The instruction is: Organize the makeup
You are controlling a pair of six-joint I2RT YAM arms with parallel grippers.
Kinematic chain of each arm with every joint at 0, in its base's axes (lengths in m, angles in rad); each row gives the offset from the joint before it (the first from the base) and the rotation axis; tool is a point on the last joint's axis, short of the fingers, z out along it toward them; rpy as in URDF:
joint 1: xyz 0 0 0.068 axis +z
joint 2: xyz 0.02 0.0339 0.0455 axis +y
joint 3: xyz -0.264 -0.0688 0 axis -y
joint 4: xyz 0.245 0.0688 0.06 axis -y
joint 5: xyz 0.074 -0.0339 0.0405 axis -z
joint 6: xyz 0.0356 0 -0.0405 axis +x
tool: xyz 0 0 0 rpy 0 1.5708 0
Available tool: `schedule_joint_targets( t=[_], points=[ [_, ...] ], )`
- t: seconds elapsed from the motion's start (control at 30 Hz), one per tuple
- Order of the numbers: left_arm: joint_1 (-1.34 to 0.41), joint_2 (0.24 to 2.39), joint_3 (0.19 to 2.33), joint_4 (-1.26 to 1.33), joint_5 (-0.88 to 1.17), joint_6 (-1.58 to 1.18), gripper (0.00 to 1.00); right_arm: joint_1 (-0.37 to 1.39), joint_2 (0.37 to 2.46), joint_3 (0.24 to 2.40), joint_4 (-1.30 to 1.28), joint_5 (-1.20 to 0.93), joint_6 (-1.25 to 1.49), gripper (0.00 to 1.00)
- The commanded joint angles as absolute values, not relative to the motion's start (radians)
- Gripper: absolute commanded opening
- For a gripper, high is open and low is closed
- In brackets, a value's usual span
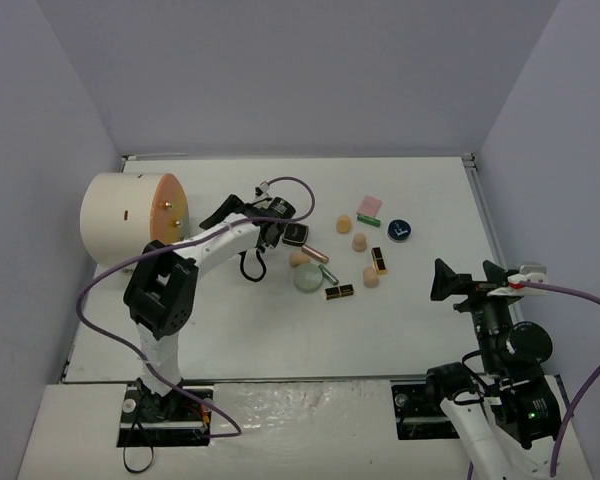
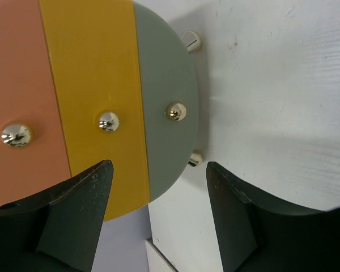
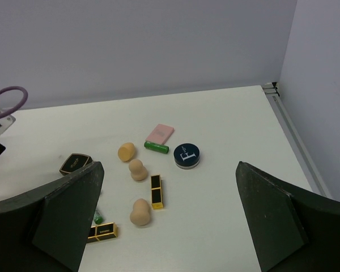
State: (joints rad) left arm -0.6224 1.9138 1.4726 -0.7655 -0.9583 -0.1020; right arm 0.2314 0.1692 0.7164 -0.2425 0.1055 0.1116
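Note:
The makeup lies scattered mid-table. It includes a pink square pad (image 1: 370,205) (image 3: 160,133), a green tube (image 1: 368,220) (image 3: 156,147) and a dark round compact (image 1: 400,230) (image 3: 187,155). There are peach sponges (image 1: 359,241) (image 3: 138,170), black-and-gold lipsticks (image 1: 379,260) (image 3: 156,191), a pale green disc (image 1: 307,278) and a black square compact (image 1: 296,233) (image 3: 75,163). My left gripper (image 1: 225,210) (image 2: 158,167) points at the cylinder's striped front, its jaws apart and nothing between them. My right gripper (image 1: 465,278) (image 3: 170,226) hangs wide open to the right of the makeup, holding nothing.
A large cream cylinder (image 1: 130,220) lies on its side at the far left. Its round front (image 2: 90,85) has pink, yellow and grey-green stripes, each with a small metal knob (image 2: 108,120). Walls close in the table on the left, back and right.

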Motion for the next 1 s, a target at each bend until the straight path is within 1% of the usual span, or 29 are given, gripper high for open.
schedule_joint_targets(
  t=[0.0,0.33,0.67,0.97],
  points=[
    [-0.601,1.947,1.489,-0.713,-1.019,-0.102,0.61,0.243,0.165,0.713,-0.150,0.124,0.107,1.00],
    [-0.522,2.073,1.512,-0.730,-0.990,-0.115,0.58,0.258,0.136,0.700,-0.149,0.132,0.103,1.00],
    [-0.473,2.159,1.558,-0.736,-1.062,-0.091,0.58,0.265,0.121,0.695,-0.147,0.135,0.104,1.00],
    [-0.468,2.200,1.566,-0.714,-1.167,-0.051,0.52,0.269,0.110,0.687,-0.146,0.135,0.106,1.00]
  ],
)
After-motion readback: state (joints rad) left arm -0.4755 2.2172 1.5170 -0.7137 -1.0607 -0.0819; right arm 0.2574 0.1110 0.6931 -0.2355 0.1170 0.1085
